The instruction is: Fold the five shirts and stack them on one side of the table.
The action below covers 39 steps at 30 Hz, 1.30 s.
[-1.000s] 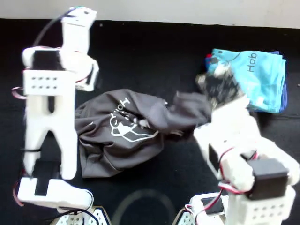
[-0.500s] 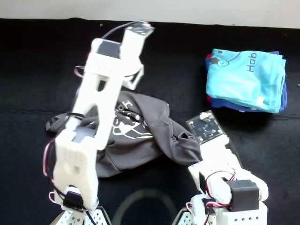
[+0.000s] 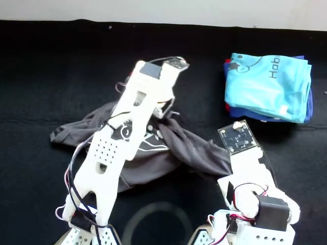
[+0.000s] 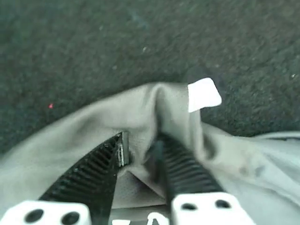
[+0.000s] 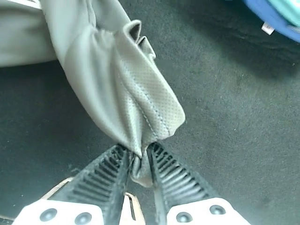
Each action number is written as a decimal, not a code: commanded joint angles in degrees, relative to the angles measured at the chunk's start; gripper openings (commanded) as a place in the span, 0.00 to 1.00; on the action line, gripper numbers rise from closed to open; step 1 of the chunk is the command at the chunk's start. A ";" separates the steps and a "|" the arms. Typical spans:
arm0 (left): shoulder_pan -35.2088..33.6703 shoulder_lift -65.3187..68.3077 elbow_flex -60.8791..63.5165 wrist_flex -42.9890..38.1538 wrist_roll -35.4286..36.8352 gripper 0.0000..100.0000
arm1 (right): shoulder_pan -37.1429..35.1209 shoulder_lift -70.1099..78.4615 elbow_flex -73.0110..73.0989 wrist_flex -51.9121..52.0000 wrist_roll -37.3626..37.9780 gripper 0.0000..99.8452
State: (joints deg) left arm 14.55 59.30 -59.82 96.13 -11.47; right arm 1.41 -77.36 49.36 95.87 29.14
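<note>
The dark grey shirt with a white printed graphic (image 3: 191,148) lies crumpled at the middle of the black cloth-covered table (image 3: 51,76), partly under the left arm.

The left wrist view shows the left gripper (image 4: 139,140) closing on a raised ridge of the grey fabric, just beside a small white sewn-in label (image 4: 204,95). The high view hides this gripper beneath the arm's wrist. The right wrist view shows the right gripper (image 5: 137,157) closed on a bunched, stitched fold of the same shirt, whose weave there is finely perforated. From the high view, that fold is the end nearest the right arm.

The stack of folded shirts (image 3: 268,87), turquoise on top with blue and a sliver of red beneath, sits at the far right of the table, well apart from the grey shirt.

Against half a second ago, the left arm has swung toward the table's centre. The right arm has shifted slightly to the right, and the shirt is drawn out longer between the two grippers. The stack is unchanged.
</note>
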 commanded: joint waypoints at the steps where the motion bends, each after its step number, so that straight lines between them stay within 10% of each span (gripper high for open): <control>1: -5.93 -0.57 -4.97 4.92 0.18 0.00 | 0.57 -0.13 1.71 -4.00 0.53 0.01; 14: -21.58 -25.45 15.60 5.27 0.26 0.01 | -2.42 14.46 -0.22 -21.41 -4.84 0.01; 39: -17.01 -68.00 20.53 -5.54 10.46 0.01 | -2.42 85.93 -127.16 2.68 -4.31 0.01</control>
State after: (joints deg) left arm -2.86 -5.23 -39.16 91.65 -3.65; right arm -1.05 8.62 -68.88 96.48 24.40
